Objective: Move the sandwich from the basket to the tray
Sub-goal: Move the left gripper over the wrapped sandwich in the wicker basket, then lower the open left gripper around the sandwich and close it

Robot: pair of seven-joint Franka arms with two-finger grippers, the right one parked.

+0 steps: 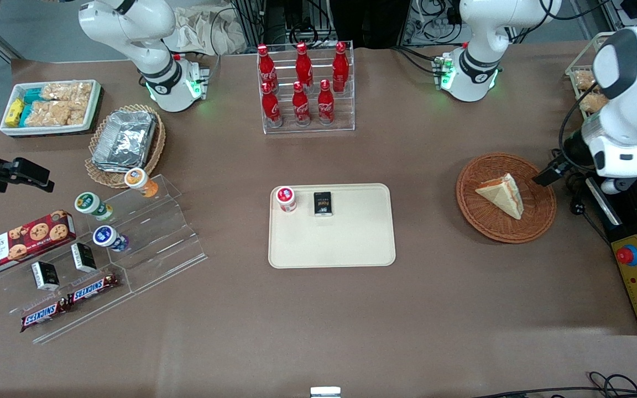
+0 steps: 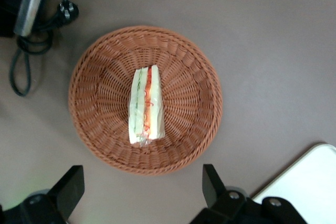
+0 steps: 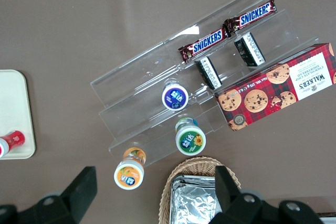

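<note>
Brown bench [image 1: 440, 309] is pretty crowded from where I'm sitting, with most of the snack stuff down at the parked arm's end. My working bit is at the working arm's end: the reddish wicker basket [image 1: 505, 198], with the sandwich [image 1: 501, 195] lying in the middle of it, not leaning on the rim. In the wrist cam the wedge [image 2: 146, 105] lies with the filling edge facing up at me, red and green stripes running along its length. That seems handy, since closing across the two bread faces looks like the obvious grab.

The gripper [image 2: 140, 191] hangs above the basket [image 2: 145, 99], right over the wedge itself. Jaws are spread wide, nothing in them, nothing touched. I'd say that's just the approach pose: high enough to clear the wicker and open enough to straddle the bread.

The tray [image 1: 332, 243] sits mid-bench, well apart from the basket. A red-lidded cup [image 1: 286, 198] and a small dark packet [image 1: 323, 203] sit along its edge farther from the front camera, so the nearer half is bare. That's where I'd aim to drop it.
</note>
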